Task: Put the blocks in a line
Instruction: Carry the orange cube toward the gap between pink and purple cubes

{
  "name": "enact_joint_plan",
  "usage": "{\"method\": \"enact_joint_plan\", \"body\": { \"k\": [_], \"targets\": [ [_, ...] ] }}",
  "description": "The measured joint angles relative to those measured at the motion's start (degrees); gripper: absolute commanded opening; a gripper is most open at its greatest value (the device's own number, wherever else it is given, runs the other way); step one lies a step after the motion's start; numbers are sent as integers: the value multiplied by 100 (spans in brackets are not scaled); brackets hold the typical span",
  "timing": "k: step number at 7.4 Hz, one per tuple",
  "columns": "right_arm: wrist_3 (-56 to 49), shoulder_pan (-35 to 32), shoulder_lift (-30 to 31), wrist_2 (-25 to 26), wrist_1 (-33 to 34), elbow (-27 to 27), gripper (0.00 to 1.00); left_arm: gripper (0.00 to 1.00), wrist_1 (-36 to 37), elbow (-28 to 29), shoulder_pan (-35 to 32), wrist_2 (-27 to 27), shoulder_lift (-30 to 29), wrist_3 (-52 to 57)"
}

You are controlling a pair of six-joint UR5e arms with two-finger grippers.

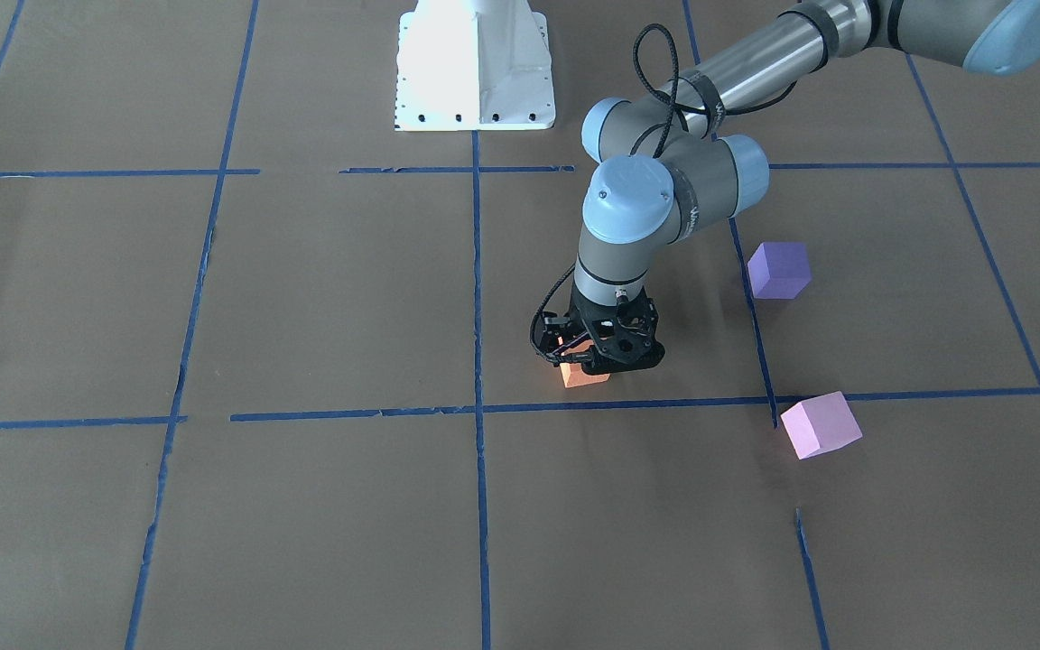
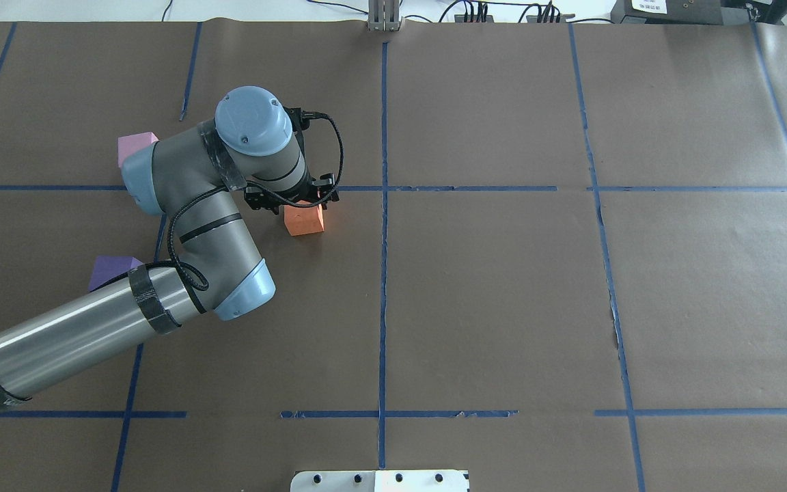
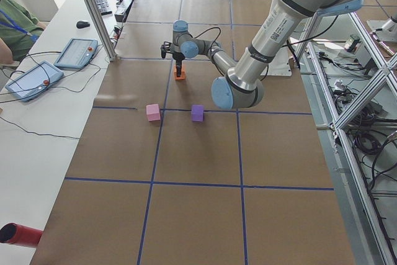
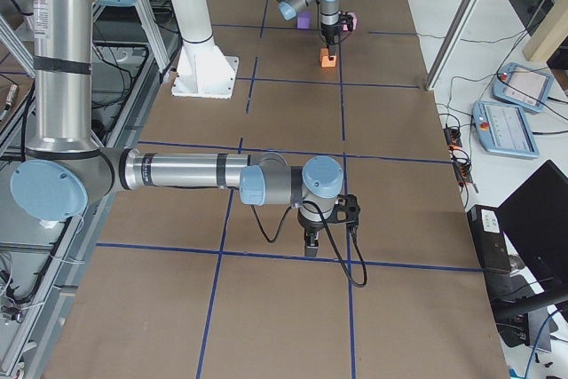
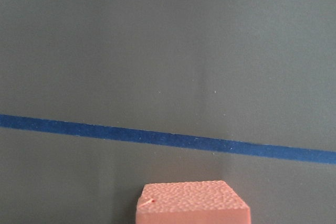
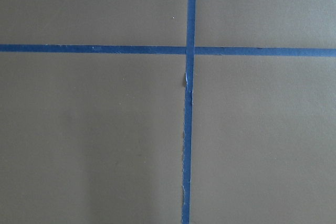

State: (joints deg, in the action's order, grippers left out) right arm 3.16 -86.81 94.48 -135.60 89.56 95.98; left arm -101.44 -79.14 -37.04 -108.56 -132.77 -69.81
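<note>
The left gripper (image 1: 594,354) hangs directly over the orange cube (image 1: 585,376), fingers reaching its top; whether the jaws clasp it, I cannot tell; the purple cube (image 1: 778,270) and pink cube (image 1: 820,424) sit well apart from the orange cube, on its robot-left side; the right gripper (image 4: 310,245) hovers far from it, jaw opening unreadable.

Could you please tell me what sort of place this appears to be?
Most likely a robotics lab workcell: a paper-covered table gridded with blue tape, a robot arm over it, and teach pendants on the side bench.
</note>
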Motion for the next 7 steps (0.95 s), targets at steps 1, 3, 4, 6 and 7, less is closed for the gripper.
{"method": "enact_joint_plan", "body": {
  "k": [1, 3, 4, 6, 7],
  "targets": [
    [0, 0, 0, 2, 0, 0, 100, 0, -1, -6, 3, -4, -6, -11],
    [0, -1, 0, -1, 0, 0, 100, 0, 67, -146, -24, -16, -11, 1],
    [0, -2, 0, -1, 0, 0, 100, 0, 271, -384, -104, -45, -10, 22],
    [-3, -2, 0, 2, 0, 0, 100, 0, 1122, -1179, -266, -230, 30, 70],
    [-2, -2, 0, 1, 0, 0, 100, 0, 1471, -1531, -355, -296, 100, 157]
  ]
}}
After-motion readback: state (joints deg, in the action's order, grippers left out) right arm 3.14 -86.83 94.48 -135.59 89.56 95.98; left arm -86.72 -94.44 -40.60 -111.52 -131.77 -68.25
